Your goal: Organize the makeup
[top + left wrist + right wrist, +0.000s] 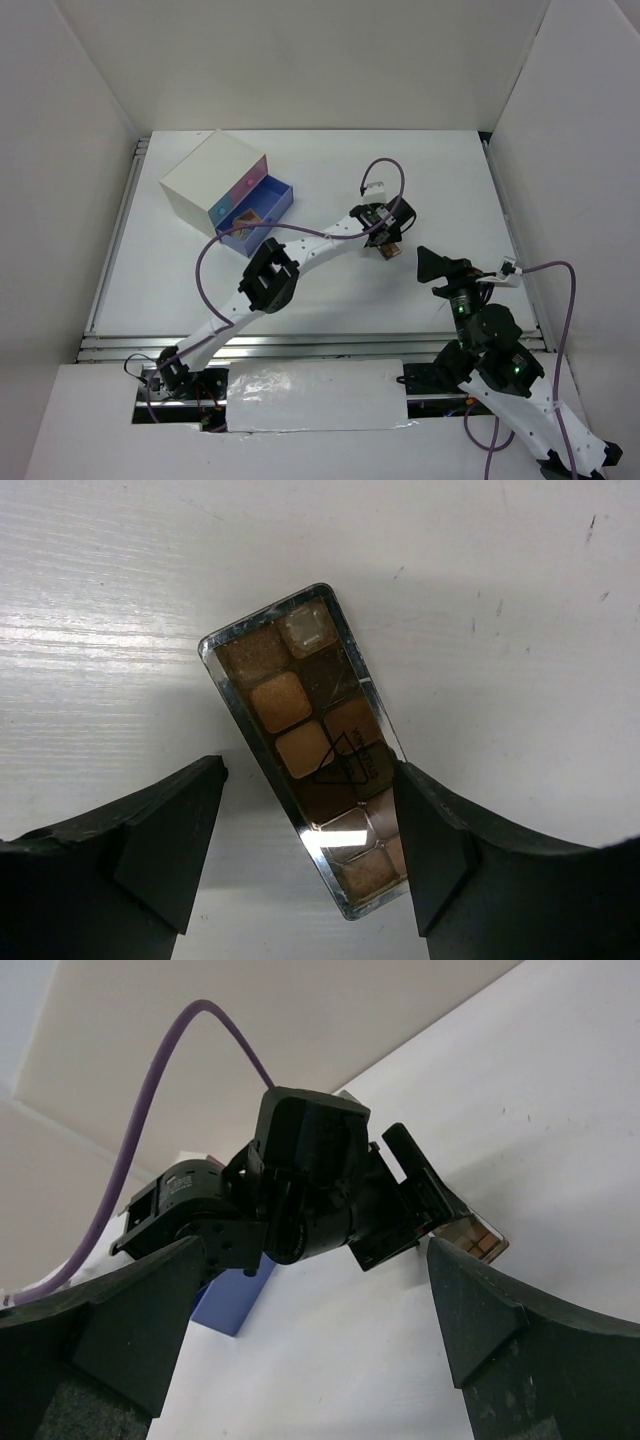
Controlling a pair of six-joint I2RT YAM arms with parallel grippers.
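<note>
1. We start at the left gripper [308,775]; its jaws stand open and straddle the long eyeshadow palette [285,700], with nothing clamped yet.
2. The finger on the right of the wrist view [450,850] sits at the palette's long edge near its lower end, touching or just short of it (we cannot tell which); the finger on the left [165,850] is apart from it, with a strip of bare table [520,600] between them.
3. The palette lies flat on the table, directly under the gripper and face up, its brown and gold pans showing through the clear lid.
4. The relation we think matters most: the palette's long axis runs on a slant, from upper left to lower right in the wrist view; so the jaws cross its narrow width, but not squarely.
5. We judge that a squeeze from here could catch one edge first and swivel the palette; a small twist of the wrist to square the fingers would make the hold surer.
6. The right gripper [432,266] is wide open and holds nothing; it is near the palette on its right side, but the left arm is plainly the nearer.
7. Farther out, to the far left, is the white box [213,180] with its blue drawer [268,208] pulled out; something small lies in the drawer, too small for us to name.
</note>
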